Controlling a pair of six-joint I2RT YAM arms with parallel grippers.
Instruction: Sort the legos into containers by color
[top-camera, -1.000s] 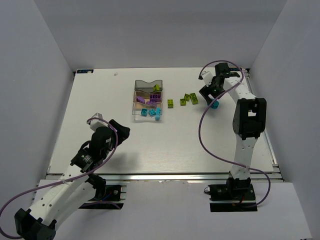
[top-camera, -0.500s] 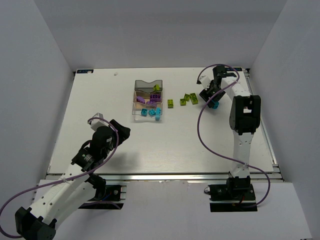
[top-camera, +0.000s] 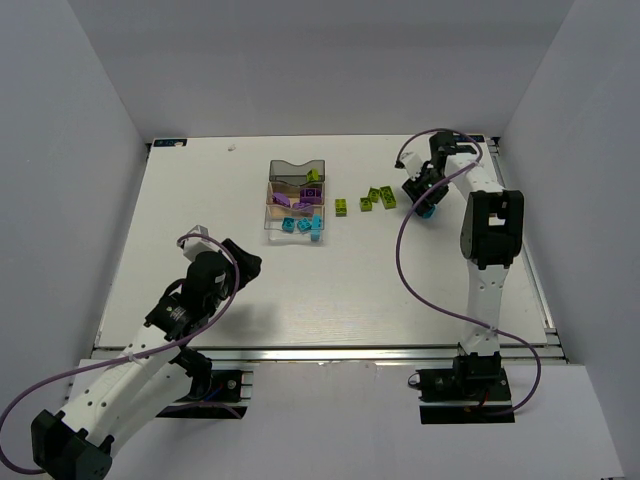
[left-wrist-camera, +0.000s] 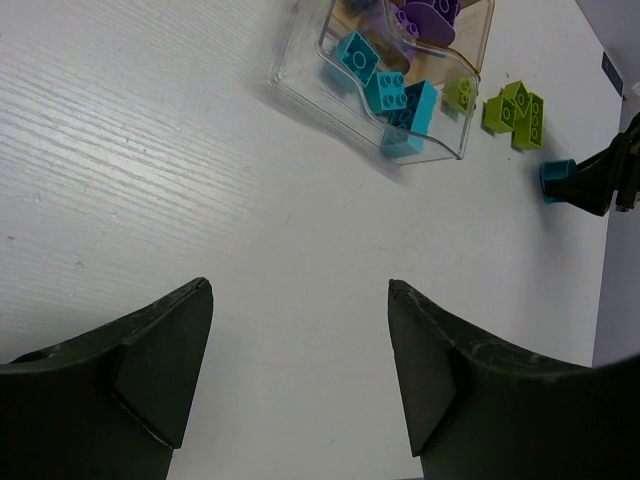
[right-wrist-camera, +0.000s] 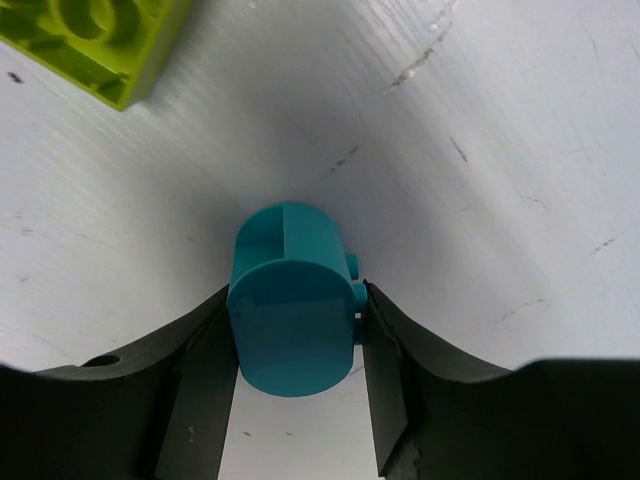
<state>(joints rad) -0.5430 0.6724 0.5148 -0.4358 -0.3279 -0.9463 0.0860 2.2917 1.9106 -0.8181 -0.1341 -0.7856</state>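
Fingers (right-wrist-camera: 200, 390) of the right gripper (right-wrist-camera: 297, 330) have just narrowed from wide onto the cyan lego (right-wrist-camera: 292, 325) between them, touching both its sides; it looks ready to lift toward the containers (top-camera: 268, 205)

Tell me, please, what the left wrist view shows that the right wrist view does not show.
Only the left wrist view: the clear plastic bin holding cyan bricks, the amber-tinted plastic bin holding purple bricks, and the open left pincer. Both: the right pincer, the rounded cyan plastic brick, lime green studded plastic bricks and the white table.
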